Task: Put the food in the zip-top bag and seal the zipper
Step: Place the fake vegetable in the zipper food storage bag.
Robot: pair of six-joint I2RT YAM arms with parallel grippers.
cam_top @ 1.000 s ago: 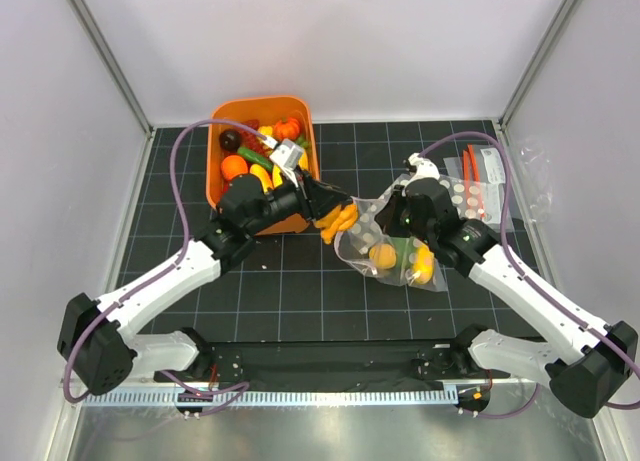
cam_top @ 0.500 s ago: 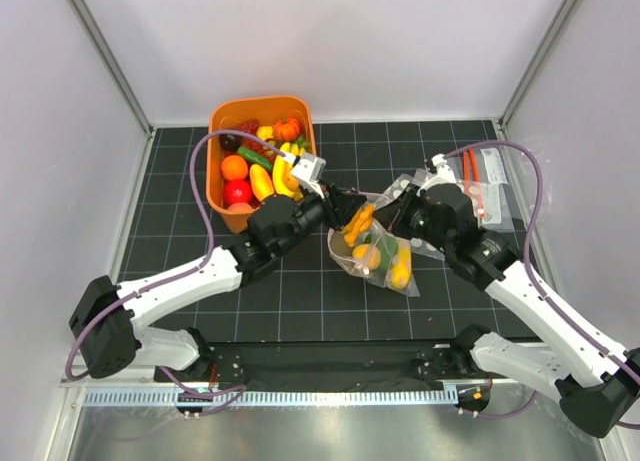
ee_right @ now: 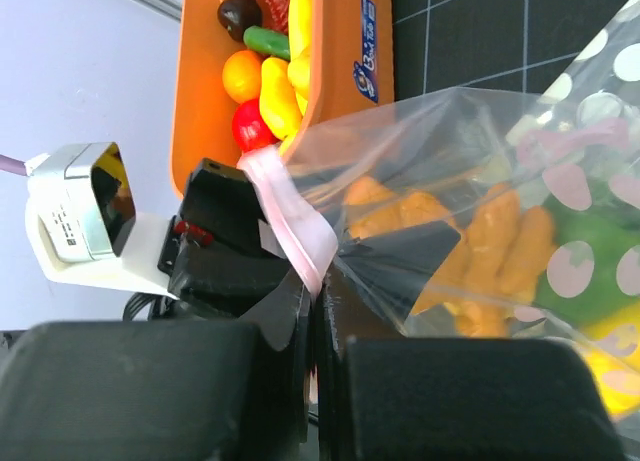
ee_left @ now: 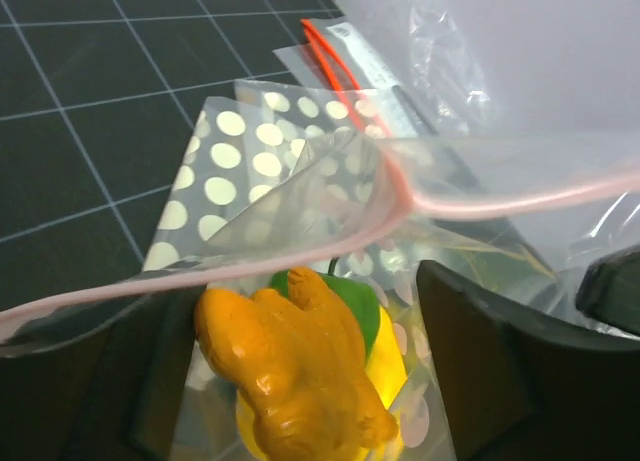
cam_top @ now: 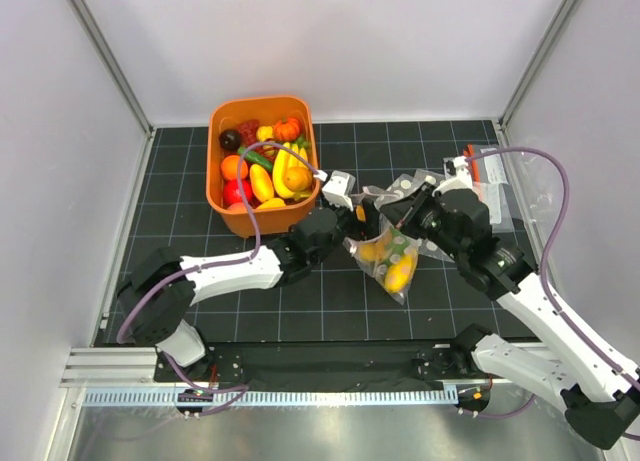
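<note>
Gaping at its mouth, the one zip-top bag sits near the middle of the black gridded mat, just right of the bin, with the two grippers meeting at its opening. Its single pink zipper is unsealed. The right gripper is pressed together on that strip, pinching one lip. The left gripper reaches into the mouth, fingers either side of one lumpy orange toy; they are opening to let it go. Behind that toy the left wrist view shows one green piece and one yellow piece. Beyond lie one polka-dotted bag and two red-orange strips. One orange bin holds many more toys.
</note>
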